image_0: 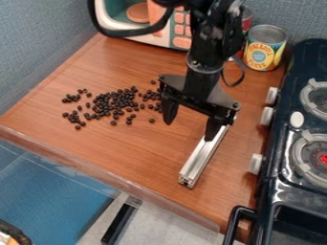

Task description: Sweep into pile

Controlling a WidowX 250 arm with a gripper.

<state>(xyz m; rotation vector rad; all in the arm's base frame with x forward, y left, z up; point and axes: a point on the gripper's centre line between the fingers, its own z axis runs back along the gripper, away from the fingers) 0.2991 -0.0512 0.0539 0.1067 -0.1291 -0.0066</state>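
"Which step is this, do you reckon?"

"Getting hold of the sweeper, I'd say. The gripper (190, 129) hangs just right of the frame's centre with its fingers well apart, one over the metal bar (203, 160) or against it, I can't tell which"

"And the beans (117, 103)?"

"Strewn left of centre on the wooden counter (127, 148), strays round the edges, so there's sweeping to do"

"What does the next move want?"

"Fingers set astride the bar and closed on it, I'd guess, then a push from outside the spread inward"

"How does the bar lie?"

"Below and right of centre, long axis on a slant: near end pointing to the bottom of the frame and a little left, the other running up and right, partly behind a finger"
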